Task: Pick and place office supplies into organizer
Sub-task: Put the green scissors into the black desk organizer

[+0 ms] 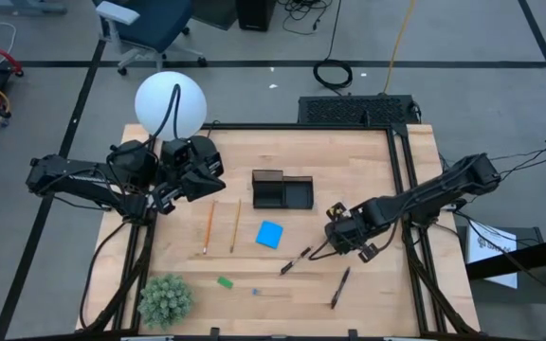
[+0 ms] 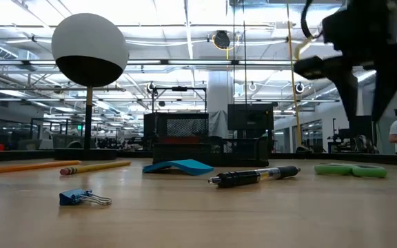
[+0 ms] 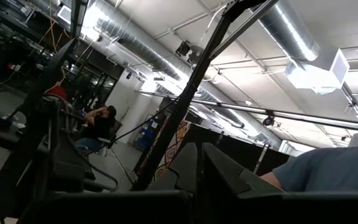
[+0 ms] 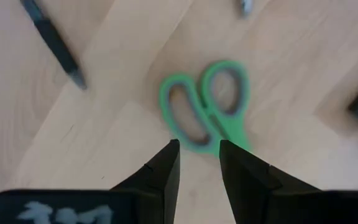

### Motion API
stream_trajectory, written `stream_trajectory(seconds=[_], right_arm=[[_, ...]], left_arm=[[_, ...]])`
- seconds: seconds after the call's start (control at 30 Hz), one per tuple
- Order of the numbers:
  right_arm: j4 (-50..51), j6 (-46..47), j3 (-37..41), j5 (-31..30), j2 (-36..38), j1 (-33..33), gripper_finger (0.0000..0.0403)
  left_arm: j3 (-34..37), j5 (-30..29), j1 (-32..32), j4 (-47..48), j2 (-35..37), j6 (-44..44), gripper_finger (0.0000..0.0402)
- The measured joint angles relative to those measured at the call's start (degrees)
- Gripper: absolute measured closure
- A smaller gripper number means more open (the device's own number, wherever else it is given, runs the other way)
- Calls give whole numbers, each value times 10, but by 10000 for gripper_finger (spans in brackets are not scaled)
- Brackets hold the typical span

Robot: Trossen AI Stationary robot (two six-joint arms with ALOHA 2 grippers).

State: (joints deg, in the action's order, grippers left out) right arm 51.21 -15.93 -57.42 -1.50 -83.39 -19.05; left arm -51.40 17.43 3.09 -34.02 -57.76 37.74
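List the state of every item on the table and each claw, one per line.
Organizer: empty.
Scissors: flat on the table, blades closed.
Pencils: lying side by side, apart.
Note pad: flat on the table.
Right claw: open, above the scissors.
Left claw: shut, empty.

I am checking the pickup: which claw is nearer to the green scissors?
Right. The right claw hangs directly above the green scissors, fingers parted. The left claw waits across the table, by the globe lamp, shut.
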Motion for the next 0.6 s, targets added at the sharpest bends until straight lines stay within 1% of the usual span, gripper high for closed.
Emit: stream_trajectory(seconds=[0.17,0.33,0.47,0.6], right_arm=[[-12,4,29,1,-1,-2,300],[-33,2,30,5,-1,-3,304],[-49,-11,30,31,-11,-6,302],[-54,-22,30,31,-22,-10,299]], left_arm=[[0,0,0,0,0,0,380],[0,0,0,0,0,0,380],[0,0,0,0,0,0,380],[0,0,0,0,0,0,380]])
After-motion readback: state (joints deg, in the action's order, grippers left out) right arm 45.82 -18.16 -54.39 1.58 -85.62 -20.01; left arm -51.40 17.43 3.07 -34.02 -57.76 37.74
